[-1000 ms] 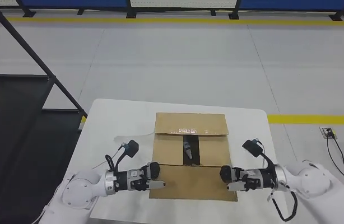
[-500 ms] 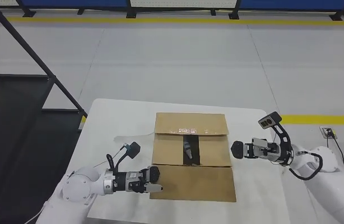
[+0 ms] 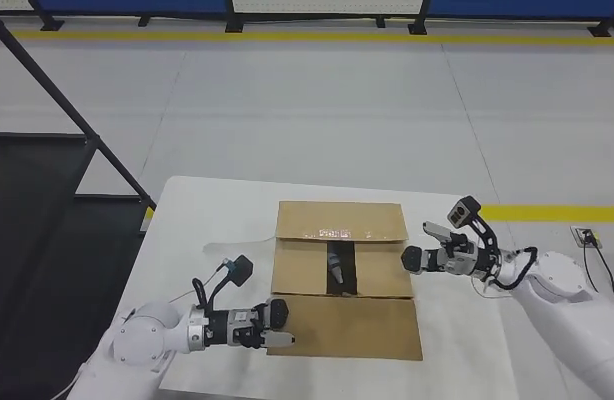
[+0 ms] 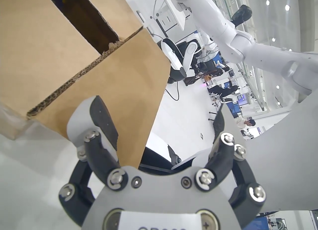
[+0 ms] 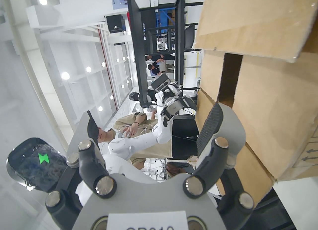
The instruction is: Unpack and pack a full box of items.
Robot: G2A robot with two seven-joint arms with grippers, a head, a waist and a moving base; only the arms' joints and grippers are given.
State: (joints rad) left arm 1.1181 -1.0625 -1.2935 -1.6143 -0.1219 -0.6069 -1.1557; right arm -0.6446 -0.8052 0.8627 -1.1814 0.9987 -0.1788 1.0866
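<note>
White table (image 3: 207, 220) carries the box (image 3: 372, 275) at its middle. From above, an item (image 3: 336, 268) shows through the lid slit. Wrist views show both claws released: left gripper (image 4: 161, 114) straddling the near flap (image 4: 139, 71), right gripper (image 5: 152, 119) beside the box's right wall.

Nothing reads whole. The cardboard box (image 3: 372, 330), mid-table, has a pale strip on the flap toward the table's far edge, too small to tell whether it is print, and small arrows (image 5: 310, 154) on a side wall. White labels (image 4: 159, 224) at the bases of the left gripper (image 4: 160, 105) and right gripper (image 5: 154, 113) show only the tops of characters.
</note>
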